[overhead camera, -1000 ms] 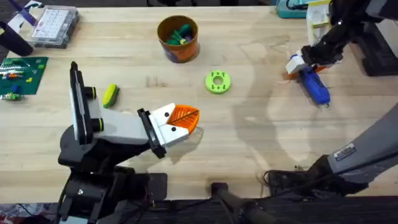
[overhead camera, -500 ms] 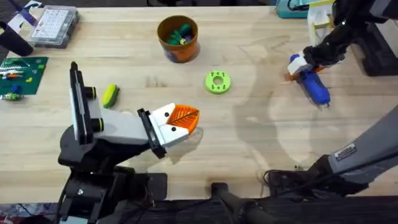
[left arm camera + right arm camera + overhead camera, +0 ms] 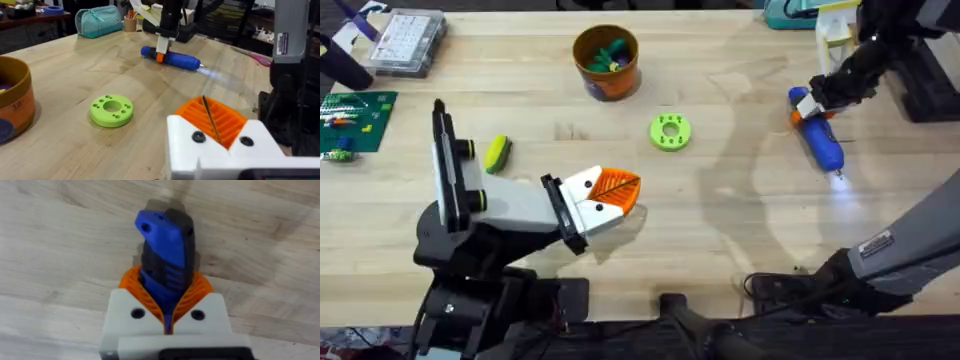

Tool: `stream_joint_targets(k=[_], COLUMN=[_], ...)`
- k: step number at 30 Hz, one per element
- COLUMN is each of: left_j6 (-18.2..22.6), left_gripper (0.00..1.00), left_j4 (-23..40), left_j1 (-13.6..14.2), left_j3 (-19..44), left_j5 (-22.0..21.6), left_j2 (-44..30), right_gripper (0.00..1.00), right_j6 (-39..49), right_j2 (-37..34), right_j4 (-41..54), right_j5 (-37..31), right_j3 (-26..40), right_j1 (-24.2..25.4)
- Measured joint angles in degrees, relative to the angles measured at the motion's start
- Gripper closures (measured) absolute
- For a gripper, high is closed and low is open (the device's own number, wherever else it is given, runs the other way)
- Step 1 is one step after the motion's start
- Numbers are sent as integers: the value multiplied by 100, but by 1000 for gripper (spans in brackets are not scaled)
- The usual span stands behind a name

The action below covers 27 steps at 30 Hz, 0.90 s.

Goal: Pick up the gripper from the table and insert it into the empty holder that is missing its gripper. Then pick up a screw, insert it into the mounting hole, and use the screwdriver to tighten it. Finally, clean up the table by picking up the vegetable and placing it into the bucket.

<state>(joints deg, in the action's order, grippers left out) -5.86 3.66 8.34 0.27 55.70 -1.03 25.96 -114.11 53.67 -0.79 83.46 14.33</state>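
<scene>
Your right hand [image 3: 807,103] is clenched on the screwdriver [image 3: 819,134]; holder [image 3: 510,205] appears fitted; vegetable [image 3: 498,152] remains outside the bucket [image 3: 606,62].

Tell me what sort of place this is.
Likely an electronics or robotics workshop: a wooden workbench carries a green toy-brick baseplate, a clear parts box and a blue screwdriver, with cluttered desks and equipment in the room behind.
</scene>
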Motion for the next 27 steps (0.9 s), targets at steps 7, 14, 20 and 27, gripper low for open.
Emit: stream_joint_targets(k=[7, 14, 20, 27], left_j6=[0, 0, 1, 1], left_gripper=[994, 994, 994, 994], left_j4=[0, 0, 0, 0], left_j1=[0, 0, 0, 0], left_j3=[0, 0, 0, 0], left_j5=[0, 0, 0, 0], left_j2=[0, 1, 0, 0], right_gripper=[977, 978, 978, 978], right_j6=[1, -3, -128, -367], right_j2=[0, 41, 555, 1448], right_j4=[-81, -83, -53, -267], right_j5=[87, 307, 874, 1272], right_j3=[0, 0, 279, 1378], right_j1=[0, 1, -43, -545])
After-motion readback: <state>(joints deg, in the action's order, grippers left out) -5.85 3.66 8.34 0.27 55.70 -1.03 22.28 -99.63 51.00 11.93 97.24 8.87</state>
